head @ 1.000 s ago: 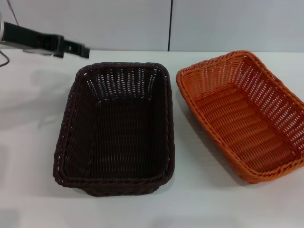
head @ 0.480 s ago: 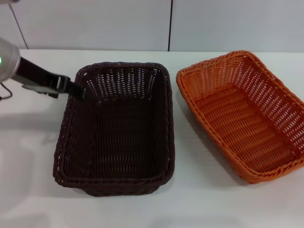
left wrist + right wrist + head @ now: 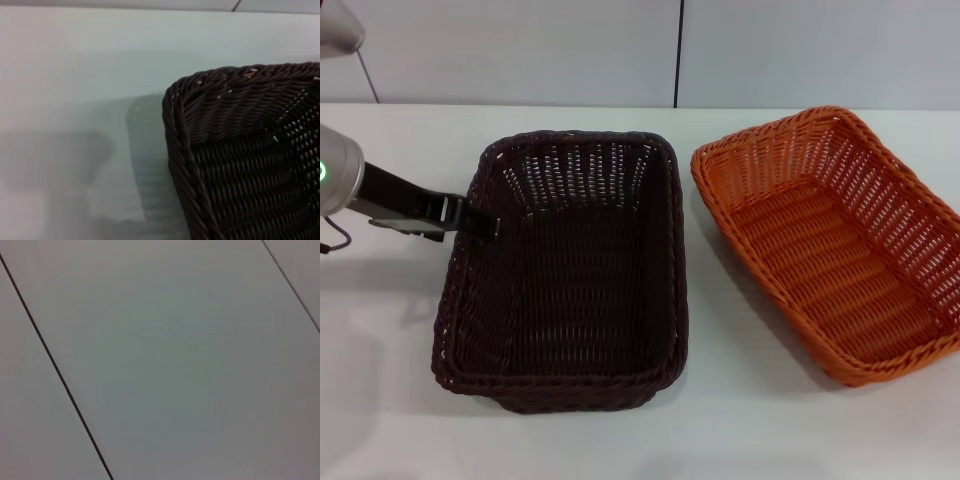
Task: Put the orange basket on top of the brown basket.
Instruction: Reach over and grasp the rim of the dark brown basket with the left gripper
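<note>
The brown basket (image 3: 565, 270) stands on the white table, left of centre in the head view. The orange basket (image 3: 830, 240) stands beside it on the right, apart from it and turned slightly. Both are empty. My left gripper (image 3: 485, 224) reaches in from the left, and its black tip is at the brown basket's left rim, near the far corner. The left wrist view shows a corner of the brown basket (image 3: 240, 150) close up, with table beside it. My right gripper is out of view.
The white table (image 3: 380, 380) extends around both baskets. A pale wall with a dark vertical seam (image 3: 678, 50) stands behind. The right wrist view shows only pale panels with dark seams (image 3: 55, 370).
My left arm has come down from the far left of the table toward me, and its tip has reached the brown basket's left rim. The baskets have not moved.
</note>
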Tool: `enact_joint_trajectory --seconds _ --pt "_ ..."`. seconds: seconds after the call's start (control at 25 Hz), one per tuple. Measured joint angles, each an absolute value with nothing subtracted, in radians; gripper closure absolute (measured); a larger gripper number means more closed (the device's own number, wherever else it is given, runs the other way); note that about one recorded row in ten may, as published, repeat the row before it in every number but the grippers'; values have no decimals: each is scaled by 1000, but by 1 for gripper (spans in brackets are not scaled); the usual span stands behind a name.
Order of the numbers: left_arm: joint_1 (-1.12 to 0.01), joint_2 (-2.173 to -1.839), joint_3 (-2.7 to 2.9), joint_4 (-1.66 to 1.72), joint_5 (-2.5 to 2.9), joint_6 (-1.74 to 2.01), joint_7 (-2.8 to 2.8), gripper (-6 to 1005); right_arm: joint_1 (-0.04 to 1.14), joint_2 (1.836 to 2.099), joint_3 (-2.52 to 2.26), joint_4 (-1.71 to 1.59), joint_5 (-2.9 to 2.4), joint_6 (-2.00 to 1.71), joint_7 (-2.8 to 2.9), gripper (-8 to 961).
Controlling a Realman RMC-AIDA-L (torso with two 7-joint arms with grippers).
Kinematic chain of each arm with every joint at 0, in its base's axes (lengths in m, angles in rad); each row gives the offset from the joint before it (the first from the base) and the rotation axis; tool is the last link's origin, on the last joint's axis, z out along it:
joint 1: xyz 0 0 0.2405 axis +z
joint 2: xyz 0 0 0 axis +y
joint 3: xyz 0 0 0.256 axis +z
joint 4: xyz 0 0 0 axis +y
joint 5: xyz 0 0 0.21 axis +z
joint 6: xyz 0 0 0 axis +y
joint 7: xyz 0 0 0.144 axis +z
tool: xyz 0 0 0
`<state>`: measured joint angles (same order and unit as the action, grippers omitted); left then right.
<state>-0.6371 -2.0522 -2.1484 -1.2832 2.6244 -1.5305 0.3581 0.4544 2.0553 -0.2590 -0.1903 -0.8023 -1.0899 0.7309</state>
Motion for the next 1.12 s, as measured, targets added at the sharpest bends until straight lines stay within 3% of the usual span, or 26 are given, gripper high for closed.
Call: enact_joint_trajectory --seconds 0.76,1.12 --pt "-632 -2048 -2151 -1194 2634 -1446 361 191 473 2055 -259 -192 -801 -1075 732 210" --pt "-633 -2048 -2142 -1195 2635 -1454 366 536 476 2054 -258 -191 -798 -1066 732 210"
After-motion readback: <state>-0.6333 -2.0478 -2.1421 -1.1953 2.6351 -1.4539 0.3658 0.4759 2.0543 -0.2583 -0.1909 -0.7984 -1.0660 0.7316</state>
